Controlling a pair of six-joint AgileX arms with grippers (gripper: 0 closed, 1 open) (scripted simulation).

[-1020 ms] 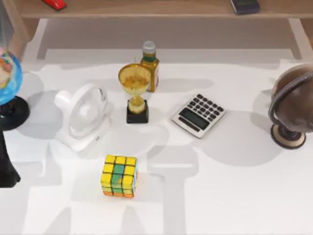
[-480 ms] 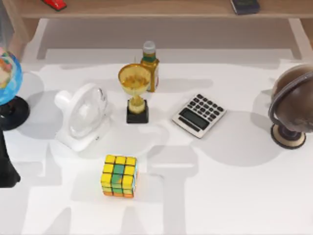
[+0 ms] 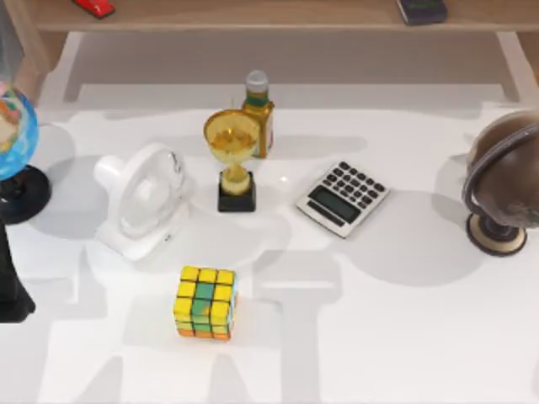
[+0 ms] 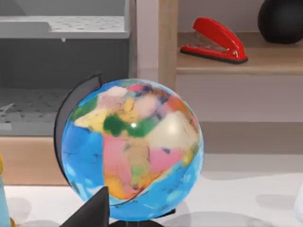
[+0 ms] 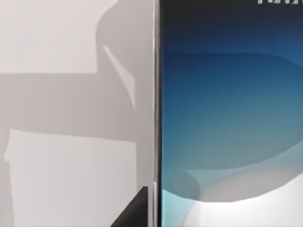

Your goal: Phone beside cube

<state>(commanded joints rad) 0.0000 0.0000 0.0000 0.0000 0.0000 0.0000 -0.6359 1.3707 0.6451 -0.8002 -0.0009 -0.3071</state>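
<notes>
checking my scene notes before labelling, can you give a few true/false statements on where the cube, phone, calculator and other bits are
1. The cube rests on the white table, nearer the camera than the trophy. True.
2. The phone lies touching the cube. False: it is close under the right wrist camera, no cube beside it.
3. The calculator sits on the wooden shelf. False: it is on the table, right of the trophy.
4. A red stapler lies on a shelf behind the colourful globe. True.
</notes>
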